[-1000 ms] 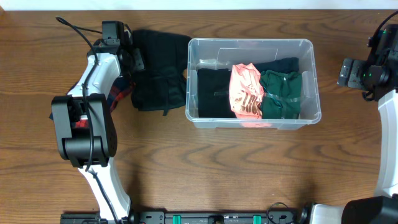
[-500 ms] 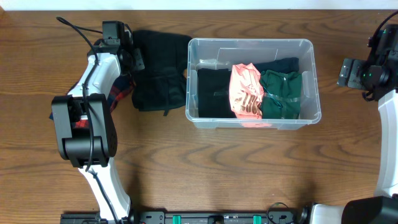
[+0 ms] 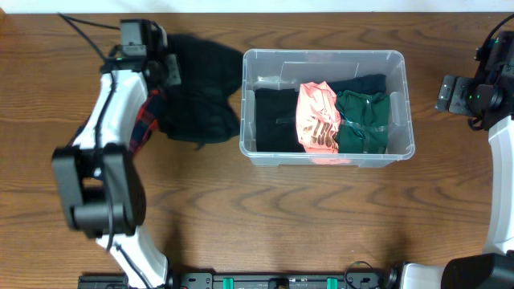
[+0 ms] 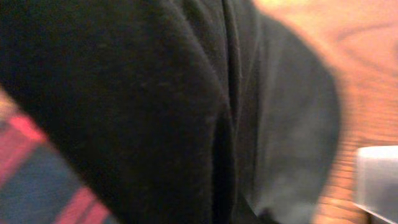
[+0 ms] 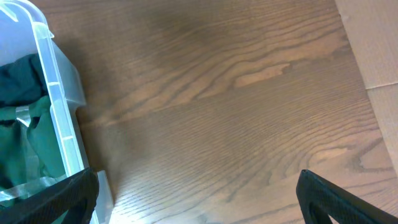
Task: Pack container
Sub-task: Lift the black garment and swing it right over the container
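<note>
At far left, just beside the bin point(image 3: 321, 53), the left claw point(image 3: 165, 71) pinches black cloth point(image 3: 201, 100) and holds it raised. Holds the right claw point(image 5: 196, 200) spread, right of the bin. Risks dragging plaid cloth point(image 3: 146, 120) along or snagging the bin's wall.

Quick count: one container point(image 3: 321, 53). Inside are three folded clothes: a black piece point(image 3: 275, 119), a pink piece point(image 3: 317, 116) and a green piece point(image 3: 361, 120). There's maybe a fourth dark piece point(image 3: 365, 83) behind, hard to tell. On the worktop point(image 3: 281, 217): one black garment point(image 3: 197, 96), one plaid cloth point(image 3: 147, 120).
</note>
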`<state>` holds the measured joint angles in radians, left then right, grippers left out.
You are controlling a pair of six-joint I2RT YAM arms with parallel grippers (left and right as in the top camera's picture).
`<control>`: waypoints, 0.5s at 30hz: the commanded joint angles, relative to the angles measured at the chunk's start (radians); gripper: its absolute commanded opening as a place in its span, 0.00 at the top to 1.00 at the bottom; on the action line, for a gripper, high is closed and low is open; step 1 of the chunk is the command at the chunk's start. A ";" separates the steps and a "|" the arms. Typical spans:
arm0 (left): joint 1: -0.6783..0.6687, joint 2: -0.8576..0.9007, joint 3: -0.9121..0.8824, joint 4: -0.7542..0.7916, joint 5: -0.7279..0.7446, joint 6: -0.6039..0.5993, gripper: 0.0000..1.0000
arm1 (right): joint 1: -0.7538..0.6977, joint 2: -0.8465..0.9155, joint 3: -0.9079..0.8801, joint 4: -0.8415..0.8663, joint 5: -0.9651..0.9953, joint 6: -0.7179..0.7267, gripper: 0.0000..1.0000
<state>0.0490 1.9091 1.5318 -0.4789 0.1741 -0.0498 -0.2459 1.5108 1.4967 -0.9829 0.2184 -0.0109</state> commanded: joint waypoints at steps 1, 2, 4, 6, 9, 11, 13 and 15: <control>0.012 -0.131 0.020 0.010 -0.002 0.054 0.94 | -0.003 0.001 0.006 -0.001 0.013 0.010 0.01; 0.012 -0.153 0.020 0.010 -0.002 0.054 0.94 | -0.003 0.001 0.006 -0.002 0.013 0.010 0.01; 0.012 -0.192 0.020 0.010 -0.001 0.053 0.94 | -0.003 0.001 0.006 -0.001 0.014 0.010 0.01; 0.010 -0.224 0.020 0.010 0.000 0.054 0.94 | -0.003 0.001 0.006 -0.001 0.014 0.010 0.01; 0.011 -0.274 0.020 0.010 0.050 0.055 0.94 | -0.003 0.001 0.006 -0.001 0.013 0.010 0.01; 0.010 -0.312 0.020 0.010 0.090 0.057 0.94 | -0.003 0.001 0.006 -0.001 0.014 0.010 0.01; 0.010 -0.343 0.022 0.010 0.118 0.058 0.94 | -0.003 0.001 0.006 -0.001 0.014 0.010 0.01; 0.010 -0.383 0.022 0.010 0.167 0.082 0.94 | -0.003 0.001 0.006 -0.001 0.013 0.010 0.01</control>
<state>0.0582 1.6241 1.5314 -0.4915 0.2440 0.0013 -0.2459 1.5108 1.4967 -0.9829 0.2184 -0.0105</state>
